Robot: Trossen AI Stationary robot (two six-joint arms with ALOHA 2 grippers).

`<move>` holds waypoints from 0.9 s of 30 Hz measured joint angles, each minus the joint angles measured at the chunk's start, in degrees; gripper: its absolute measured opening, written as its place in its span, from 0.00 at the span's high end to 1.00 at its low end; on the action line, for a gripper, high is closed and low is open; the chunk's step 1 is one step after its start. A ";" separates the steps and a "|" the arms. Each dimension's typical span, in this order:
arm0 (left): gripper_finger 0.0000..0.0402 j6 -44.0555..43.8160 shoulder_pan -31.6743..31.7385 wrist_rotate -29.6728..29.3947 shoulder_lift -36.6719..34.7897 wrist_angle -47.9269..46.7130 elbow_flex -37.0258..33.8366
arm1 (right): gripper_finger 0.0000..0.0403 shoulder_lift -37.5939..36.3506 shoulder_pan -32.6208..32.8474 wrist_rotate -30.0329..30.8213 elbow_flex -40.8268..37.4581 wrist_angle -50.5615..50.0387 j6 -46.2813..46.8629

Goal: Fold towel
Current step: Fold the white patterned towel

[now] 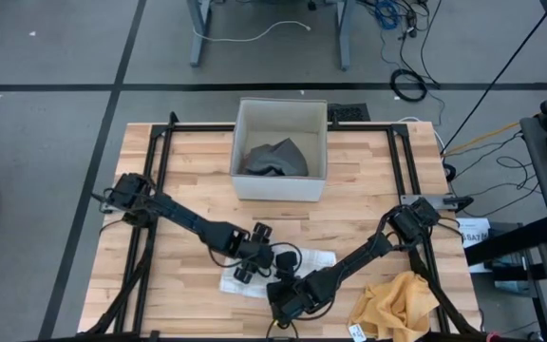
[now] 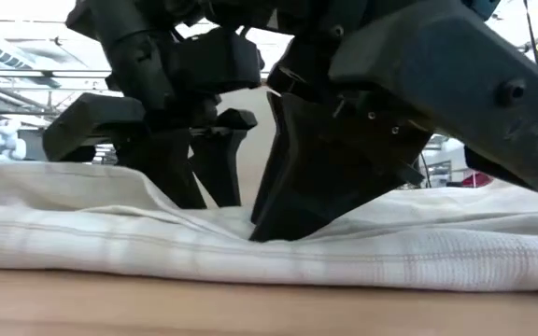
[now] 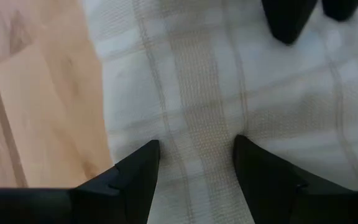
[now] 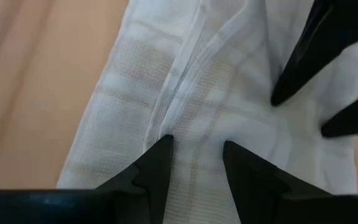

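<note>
Only the high view shows the yellow cloth (image 1: 397, 302). The towel (image 1: 283, 269) lies flat, long axis left-right. The left gripper (image 3: 196, 155) and right gripper (image 4: 196, 152) both press on it with fingers parted.

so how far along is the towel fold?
Done: the white towel already lies as a narrow layered strip at the table's front. In hand: left tool and right tool both press down on it, fingers apart. Left: any last fold, then letting go.

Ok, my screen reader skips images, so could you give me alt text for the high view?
Two dark robot arms meet over a folded white checked towel near the front of a wooden table, the left gripper and right gripper open on it. A crumpled yellow cloth lies front right; a white box holds grey cloth.
</note>
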 joint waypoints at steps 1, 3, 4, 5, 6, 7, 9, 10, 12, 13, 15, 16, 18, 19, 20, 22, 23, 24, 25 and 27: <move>0.46 -0.19 0.37 0.71 0.18 -0.58 0.00 | 0.66 -0.01 -0.07 -0.14 0.00 -0.85 0.22; 0.46 -0.48 0.81 2.04 0.24 -0.65 -0.04 | 0.66 -0.02 -0.11 -0.31 0.00 -2.22 0.54; 0.46 -0.48 0.82 2.33 0.11 -0.47 -0.13 | 0.66 -0.02 -0.11 -0.33 0.00 -2.61 0.57; 0.46 -0.44 0.71 2.32 -0.23 -0.24 -0.23 | 0.66 -0.33 -0.11 -0.30 -0.02 -2.85 0.60; 0.46 -0.28 0.58 2.31 -0.76 0.02 -0.27 | 0.66 -0.57 -0.11 -0.35 -0.10 -3.15 0.59; 0.46 0.08 0.49 2.18 -1.23 0.33 -0.31 | 0.66 -0.99 -0.09 -0.45 -0.15 -3.49 0.61; 0.46 1.02 0.43 1.94 -2.05 0.75 -0.36 | 0.66 -2.24 -0.08 -0.65 -0.42 -4.39 0.58; 0.46 1.25 0.44 1.93 -2.49 0.73 -0.44 | 0.66 -2.92 0.00 -0.67 -0.52 -4.78 0.67; 0.46 1.80 0.44 1.86 -3.29 0.40 -0.54 | 0.66 -4.91 0.29 -0.65 -0.66 -5.38 0.66; 0.46 2.40 0.43 1.61 -3.78 -0.02 -0.62 | 0.66 -6.26 0.54 -0.61 -0.61 -5.07 0.78; 0.46 3.08 0.40 0.71 -4.82 -0.18 -0.66 | 0.66 -8.64 0.95 -0.10 -0.42 -4.78 1.12; 0.46 3.41 0.40 0.32 -5.25 0.08 -0.66 | 0.66 -9.54 1.22 0.19 -0.39 -4.69 1.22; 0.46 3.91 0.40 -0.66 -6.01 0.35 -0.66 | 0.66 -10.82 1.96 1.32 -0.41 -4.82 1.55; 0.46 3.91 0.40 -1.05 -6.09 0.61 -0.66 | 0.66 -11.46 2.32 1.80 -0.46 -5.15 1.60; 0.46 3.91 0.40 -1.15 -6.22 0.99 -0.66 | 0.66 -12.23 2.77 1.87 -0.46 -5.71 1.87; 0.46 4.07 0.40 -1.40 -6.38 1.01 -0.63 | 0.66 -13.49 3.83 2.87 -0.29 -8.70 4.12; 0.46 4.07 0.40 -1.45 -6.43 1.10 -0.63 | 0.66 -13.74 4.36 3.23 -0.22 -11.08 6.08; 0.46 4.07 0.36 -1.46 -6.45 1.03 -0.63 | 0.66 -13.77 4.88 3.22 -0.22 -14.08 8.35; 0.46 4.07 0.24 -1.46 -6.45 1.03 -0.63 | 0.66 -13.67 5.43 3.01 -0.29 -17.58 11.08; 0.46 4.07 -0.10 -1.46 -6.45 1.16 -0.63 | 0.66 -13.60 6.78 2.97 -0.42 -23.37 16.77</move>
